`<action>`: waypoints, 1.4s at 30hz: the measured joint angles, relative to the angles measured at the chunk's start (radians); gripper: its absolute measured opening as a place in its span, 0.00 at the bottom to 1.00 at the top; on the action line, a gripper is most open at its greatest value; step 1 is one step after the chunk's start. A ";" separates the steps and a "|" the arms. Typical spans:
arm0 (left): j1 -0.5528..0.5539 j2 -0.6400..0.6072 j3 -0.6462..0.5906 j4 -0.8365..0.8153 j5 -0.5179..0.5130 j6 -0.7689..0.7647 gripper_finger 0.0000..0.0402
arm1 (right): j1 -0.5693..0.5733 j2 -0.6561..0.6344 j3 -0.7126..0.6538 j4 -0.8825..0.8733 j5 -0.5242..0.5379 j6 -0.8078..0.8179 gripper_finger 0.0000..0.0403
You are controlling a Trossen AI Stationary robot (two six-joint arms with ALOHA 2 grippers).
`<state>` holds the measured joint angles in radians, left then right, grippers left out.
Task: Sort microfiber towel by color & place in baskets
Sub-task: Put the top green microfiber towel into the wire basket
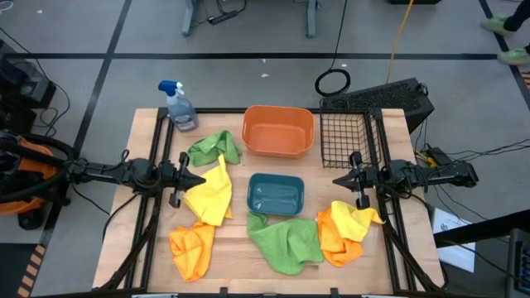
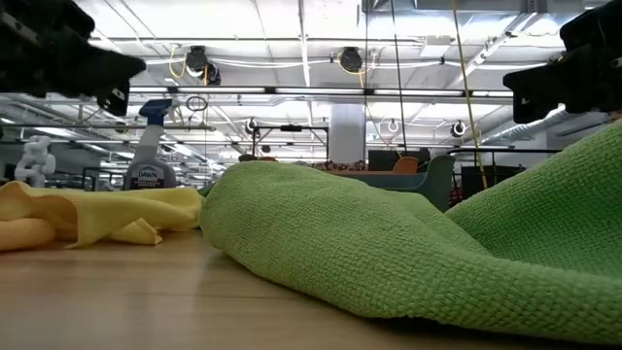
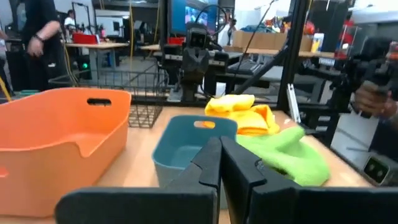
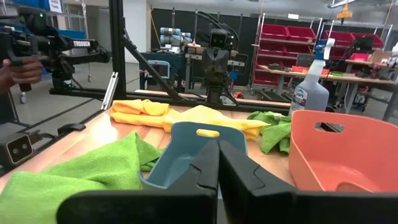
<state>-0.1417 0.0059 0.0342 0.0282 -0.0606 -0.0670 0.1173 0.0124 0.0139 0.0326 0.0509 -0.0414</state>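
Evidently nothing is sorted yet: all three baskets look empty and every cloth lies on the counter (image 1: 149, 132).

Left gripper (image 1: 197, 180): fingers together, holding nothing, poised above the yellow towel (image 1: 212, 195), which lies right under its tip.
Right gripper (image 1: 337, 180): fingers pressed together, empty, hovering well above the table, past the orange-and-yellow heap (image 1: 344, 229), which lies nearer the front edge.
Other towels: a small green towel (image 1: 214, 148) just beyond the left gripper; an orange towel (image 1: 191, 248) on the near side of it; a large green towel (image 1: 286, 241) between the two grippers, nearer the front edge.
Baskets: the teal tray (image 1: 276, 196) sits midway between the grippers; the orange tub (image 1: 278, 131) lies past it; the black wire basket (image 1: 344, 132) stands just ahead of the right gripper.
Step in hand: probably a first pick, most likely the yellow towel.
Doing it well: part the fingers first, descend onto a raised fold, pinch one layer only, and lift clear so the neighbouring green cloth is not dragged along.
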 joint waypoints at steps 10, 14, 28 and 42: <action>-0.010 0.091 0.196 -0.088 0.011 -0.006 0.03 | 0.000 0.000 0.000 -0.004 -0.001 0.030 0.00; -0.010 0.186 0.323 -0.165 0.015 -0.004 0.03 | 0.000 0.000 0.000 -0.005 -0.001 0.029 0.00; -0.031 0.544 0.819 -0.541 0.044 -0.061 0.03 | 0.000 0.003 0.001 -0.010 -0.008 0.045 0.00; -0.057 0.801 0.989 -1.073 -0.217 -0.357 0.03 | 0.002 0.108 0.001 -0.017 -0.051 0.131 0.00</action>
<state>-0.1989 0.8072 1.0232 -1.0450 -0.2773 -0.4245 0.1196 0.1206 0.0147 0.0158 0.0004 0.0900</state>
